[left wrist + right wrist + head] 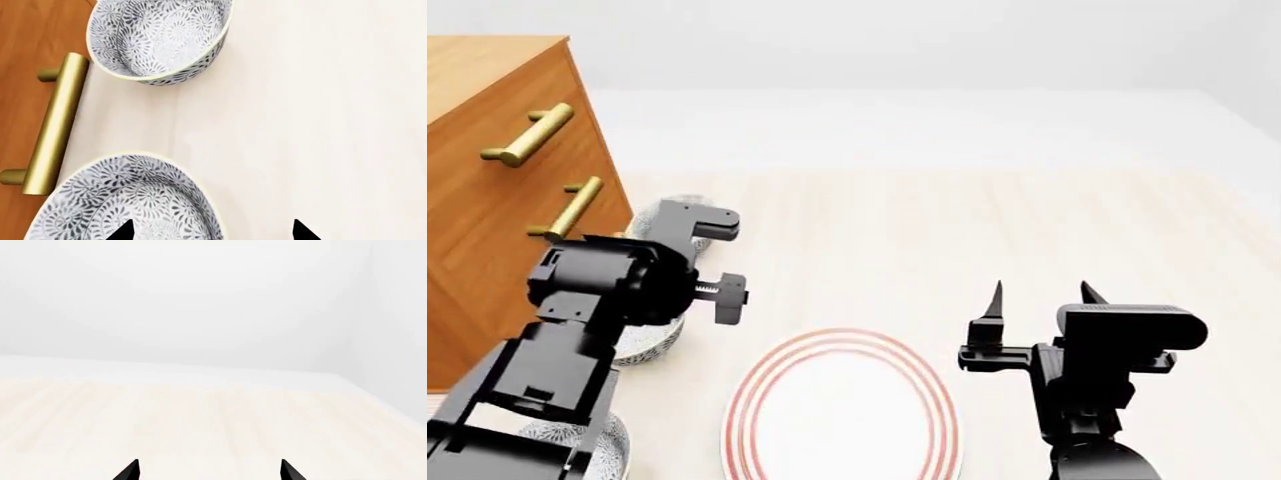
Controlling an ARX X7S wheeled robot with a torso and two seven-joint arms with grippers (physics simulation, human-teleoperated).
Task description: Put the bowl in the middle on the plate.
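left wrist view: two round speckled bowls, the bowl under the left gripper, jaws wide; right gripper jaws wide.

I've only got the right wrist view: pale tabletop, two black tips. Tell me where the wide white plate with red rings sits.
Observer: The wide white plate with red rings lies empty, to the left of the right gripper and nearer the robot.
Operator: Report the left gripper.
Observer: The left gripper has its jaws open, one tip over a grey-blue speckled bowl.
Operator: Name what's around that bowl.
Observer: A second speckled bowl and a brass bar handle on the wooden cabinet.
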